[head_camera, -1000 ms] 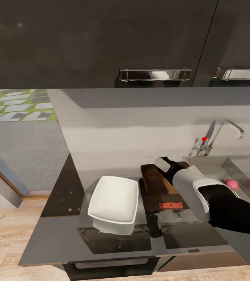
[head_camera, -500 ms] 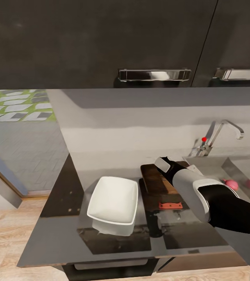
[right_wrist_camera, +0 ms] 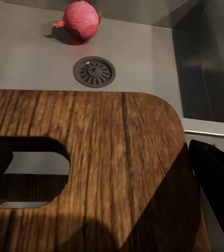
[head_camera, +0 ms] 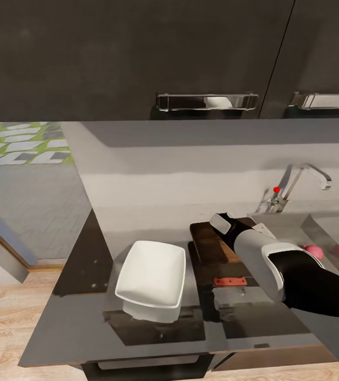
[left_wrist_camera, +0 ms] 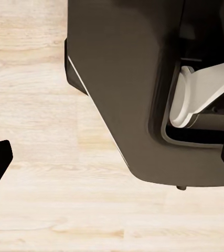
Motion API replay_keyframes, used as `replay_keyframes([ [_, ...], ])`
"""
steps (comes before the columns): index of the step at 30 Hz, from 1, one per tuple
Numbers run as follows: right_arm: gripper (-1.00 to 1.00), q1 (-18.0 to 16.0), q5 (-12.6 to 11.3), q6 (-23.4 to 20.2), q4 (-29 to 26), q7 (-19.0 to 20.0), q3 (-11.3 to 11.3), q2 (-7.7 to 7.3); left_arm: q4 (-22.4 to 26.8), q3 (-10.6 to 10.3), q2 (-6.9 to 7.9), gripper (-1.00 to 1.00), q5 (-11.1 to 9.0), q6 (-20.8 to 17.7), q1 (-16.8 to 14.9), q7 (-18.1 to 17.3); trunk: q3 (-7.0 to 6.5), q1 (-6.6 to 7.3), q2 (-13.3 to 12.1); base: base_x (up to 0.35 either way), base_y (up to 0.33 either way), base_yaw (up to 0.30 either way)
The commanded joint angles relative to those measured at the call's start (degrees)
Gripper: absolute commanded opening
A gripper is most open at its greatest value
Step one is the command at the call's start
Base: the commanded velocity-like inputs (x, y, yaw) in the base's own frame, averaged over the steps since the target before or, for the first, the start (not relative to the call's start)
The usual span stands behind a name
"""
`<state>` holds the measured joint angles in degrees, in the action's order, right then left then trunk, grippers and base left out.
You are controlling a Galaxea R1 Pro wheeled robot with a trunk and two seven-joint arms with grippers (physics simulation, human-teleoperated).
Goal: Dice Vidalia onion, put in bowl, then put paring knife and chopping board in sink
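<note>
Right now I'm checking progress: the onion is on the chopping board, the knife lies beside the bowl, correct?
Not quite. The onion lies in the sink, near the drain, as the right wrist view shows. The knife does lie on the countertop beside the bowl.

My right forearm covers the chopping board's near-right corner in head view, so my right pincer's tips are out of sight; can't tell open or closed. In wrist view the board runs off-frame on 2 sides, w/ one dark finger cut off beside it. Past the pincer, the onion is almost wholly in view beside my arm, and the sink is clipped at the frame edge. Paring knife: blade too dark to make out.
</note>
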<state>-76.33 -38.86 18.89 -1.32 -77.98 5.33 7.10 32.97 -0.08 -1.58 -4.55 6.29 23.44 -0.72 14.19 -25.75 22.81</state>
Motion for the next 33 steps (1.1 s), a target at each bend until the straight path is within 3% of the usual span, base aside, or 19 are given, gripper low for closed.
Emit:
replay_keyframes([
  [1,-1.0,0.0,-0.5,0.4,0.0,-0.1,0.5,0.01,0.1,0.0,-0.01,1.0,-0.5,0.1,0.0,-0.1,0.16,-0.03,0.1,0.0,0.0,0.0],
  [33,-1.0,0.0,-0.5,0.4,0.0,0.2,0.5,-0.6,0.1,0.0,-0.01,1.0,-0.5,0.0,0.0,-0.1,2.91,-0.03,0.1,0.0,0.0,0.0],
])
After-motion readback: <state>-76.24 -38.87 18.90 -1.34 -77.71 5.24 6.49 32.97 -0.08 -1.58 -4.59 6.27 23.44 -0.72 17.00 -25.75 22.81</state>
